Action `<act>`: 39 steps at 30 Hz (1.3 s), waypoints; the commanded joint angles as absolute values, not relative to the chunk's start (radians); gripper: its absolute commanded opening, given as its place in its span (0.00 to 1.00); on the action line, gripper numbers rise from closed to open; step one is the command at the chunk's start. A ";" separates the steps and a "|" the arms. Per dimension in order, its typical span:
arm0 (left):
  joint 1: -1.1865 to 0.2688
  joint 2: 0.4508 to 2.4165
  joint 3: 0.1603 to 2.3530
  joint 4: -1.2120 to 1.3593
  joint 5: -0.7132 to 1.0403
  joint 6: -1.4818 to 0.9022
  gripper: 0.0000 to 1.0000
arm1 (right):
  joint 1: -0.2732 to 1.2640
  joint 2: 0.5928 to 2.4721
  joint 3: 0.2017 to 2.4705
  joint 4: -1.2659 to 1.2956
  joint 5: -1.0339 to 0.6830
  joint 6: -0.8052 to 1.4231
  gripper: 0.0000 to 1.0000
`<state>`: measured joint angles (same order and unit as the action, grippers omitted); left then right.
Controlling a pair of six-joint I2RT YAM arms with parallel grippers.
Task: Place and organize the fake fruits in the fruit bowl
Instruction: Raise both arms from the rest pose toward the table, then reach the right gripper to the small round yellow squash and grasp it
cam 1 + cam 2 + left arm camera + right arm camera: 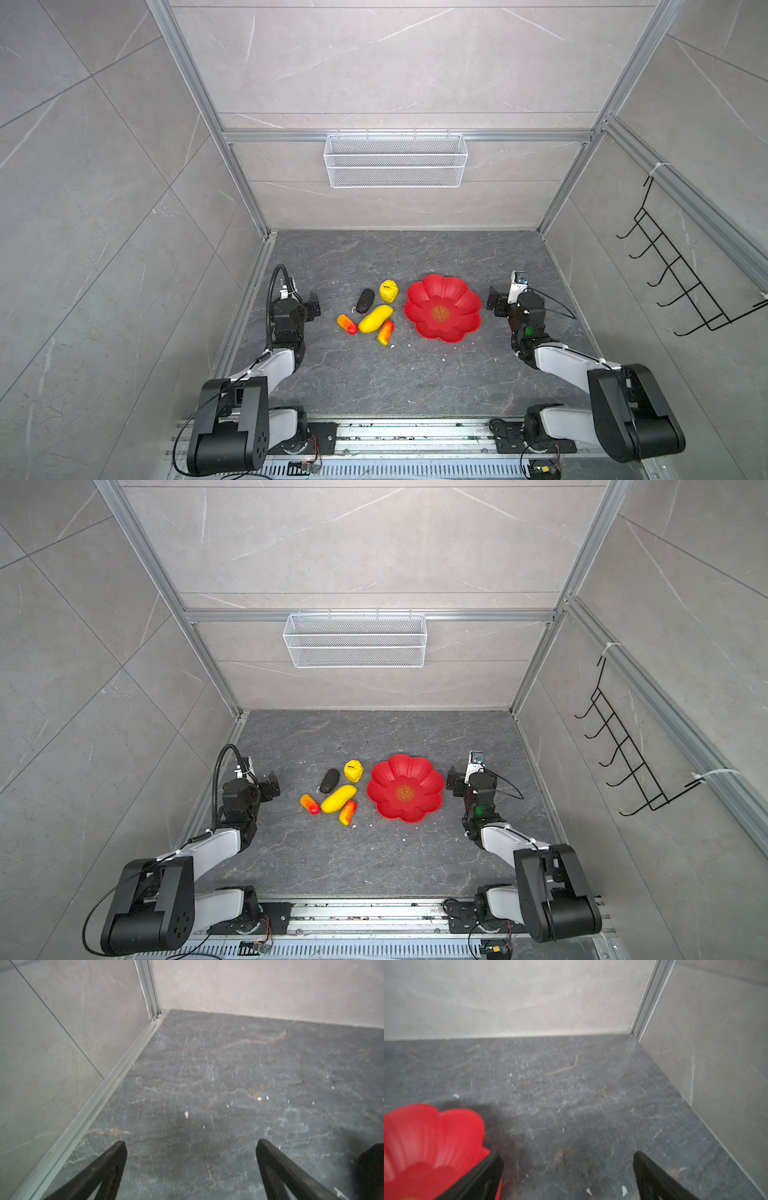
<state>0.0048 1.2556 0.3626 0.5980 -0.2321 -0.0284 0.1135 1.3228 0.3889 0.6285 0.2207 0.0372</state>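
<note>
Left of fruit bowl (442, 307), long yellow fruit (375, 318) diagonal, far end toward bowl; left pincer (191, 1144), right pincer (568, 1155) wide

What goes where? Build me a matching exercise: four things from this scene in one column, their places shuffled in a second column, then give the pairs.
Things:
1. long yellow fruit
2. round yellow fruit
3. fruit bowl
4. wire basket

Places:
A. hung on the back wall
B. on the table, right of every fruit
C. farthest back of the fruits
D. slanted in the middle of the fruit cluster

Pairs: 1-D, 2-C, 3-B, 4-A.
</note>
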 commanded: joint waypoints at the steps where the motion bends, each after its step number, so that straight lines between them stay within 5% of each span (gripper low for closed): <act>1: -0.004 1.242 0.396 0.601 -0.242 -0.001 1.00 | 0.129 1.300 0.413 0.590 0.242 0.054 1.00; 6: -0.062 1.167 0.518 0.340 -0.322 -0.017 1.00 | 0.158 1.200 0.591 0.247 0.230 0.131 1.00; 11: -0.112 1.128 0.707 -0.019 -0.334 -0.124 1.00 | 0.246 1.176 0.804 -0.011 0.029 0.159 1.00; 19: -0.187 1.140 1.070 -0.567 -0.194 -0.146 1.00 | 0.623 1.435 1.209 -0.310 0.141 0.155 1.00; 25: -0.187 1.175 1.322 -0.898 0.029 -0.044 1.00 | 0.721 1.689 1.446 -0.399 0.125 0.173 1.00; 39: -0.187 1.186 1.268 -0.978 0.006 0.075 1.00 | 0.730 2.138 1.796 -0.503 0.032 0.229 1.00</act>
<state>-0.1883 1.1851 1.2720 -0.9512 0.0097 0.0242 0.7280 2.1017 1.7336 -0.4580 0.0509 0.2073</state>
